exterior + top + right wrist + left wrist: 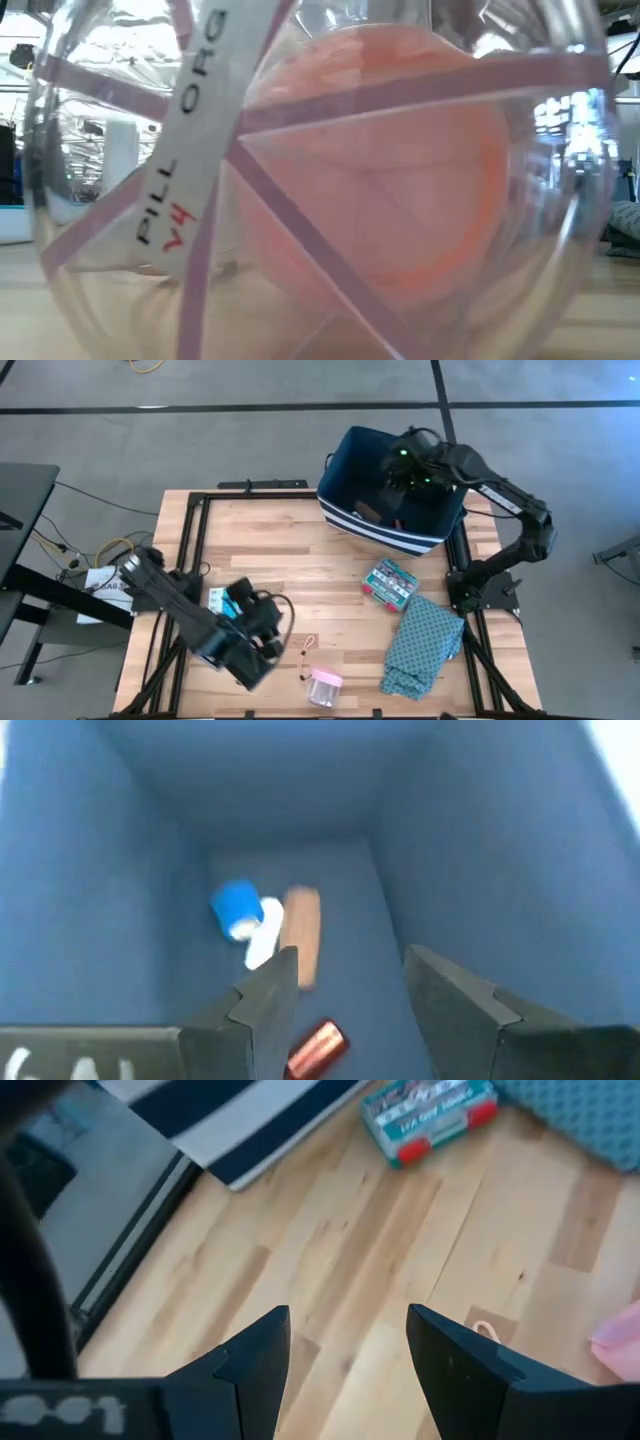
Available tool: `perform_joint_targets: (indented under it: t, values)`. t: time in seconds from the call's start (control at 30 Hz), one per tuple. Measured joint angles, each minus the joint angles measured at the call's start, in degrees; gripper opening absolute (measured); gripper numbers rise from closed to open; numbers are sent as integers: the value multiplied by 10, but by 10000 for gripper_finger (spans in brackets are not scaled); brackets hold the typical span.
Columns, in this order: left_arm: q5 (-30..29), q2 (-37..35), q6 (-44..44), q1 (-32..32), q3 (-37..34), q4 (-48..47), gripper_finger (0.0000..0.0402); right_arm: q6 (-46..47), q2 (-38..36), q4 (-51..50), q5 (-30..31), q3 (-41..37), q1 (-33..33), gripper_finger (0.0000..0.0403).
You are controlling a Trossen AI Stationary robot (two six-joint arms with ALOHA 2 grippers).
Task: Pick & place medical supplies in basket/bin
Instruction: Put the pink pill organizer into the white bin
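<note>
Wooden table (330,610), one navy bin (352,455) – right gripper (340,990) inside, jaws released, left gripper (345,1345) likewise, one patterned box (390,582).

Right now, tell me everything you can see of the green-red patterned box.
The green-red patterned box is a flat rectangular pack, teal-green with red patches at its corners and pale printed lettering across its top. It lies flat and skewed on the bare wood table, between the striped basket and the teal cloth. Neither gripper touches it; whether it touches the cloth is unclear.
</note>
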Motion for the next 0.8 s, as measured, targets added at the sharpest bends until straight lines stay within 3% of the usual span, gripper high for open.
perform_joint_targets:
  t: [0.23,0.37,0.8]
  values:
    - [22,90,-29,-4,0,4,192,2,-66,15,0,50,75,177]
    - [69,120,-25,-10,0,39,192,13,-98,16,-1,51,129,175]
    - [144,246,69,-54,0,181,192,94,-124,13,4,51,303,175]
